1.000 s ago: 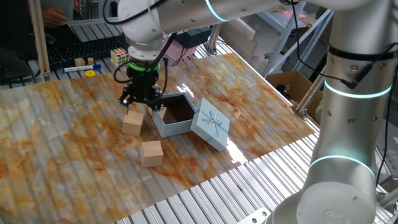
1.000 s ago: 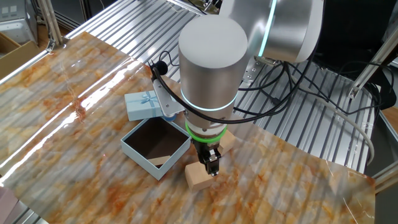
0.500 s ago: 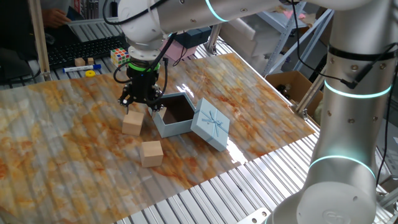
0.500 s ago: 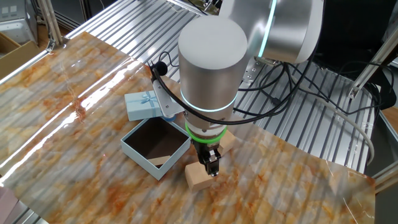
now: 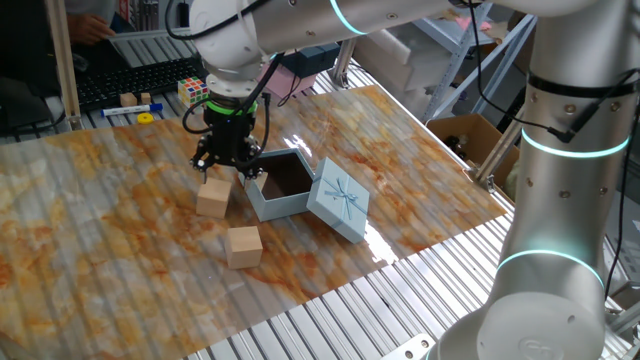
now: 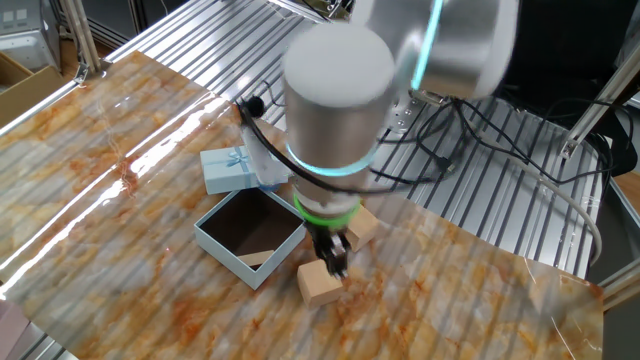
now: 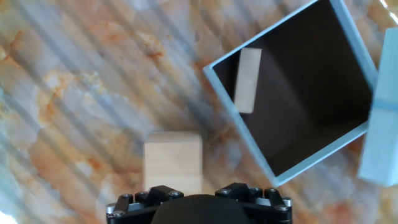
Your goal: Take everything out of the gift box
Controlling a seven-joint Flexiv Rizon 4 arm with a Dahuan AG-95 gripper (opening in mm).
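The gripper [image 5: 224, 168] hovers over a freed block [image 7: 173, 162] (grip state unclear); one block [image 7: 247, 79] remains in the gift box [image 7: 239, 129].

So the gift box [image 5: 283, 187] is sitting open on the counter [image 5: 100, 230], with its lid [image 5: 338, 201] leaning against its right side. One wooden block [image 7: 247, 80] is lying inside the box against a wall. Another block [image 5: 213, 196] is sitting just left of the box, right under the pincer [image 5: 228, 160]. A third block [image 5: 244, 246] is resting nearer the front edge, apart from the box.
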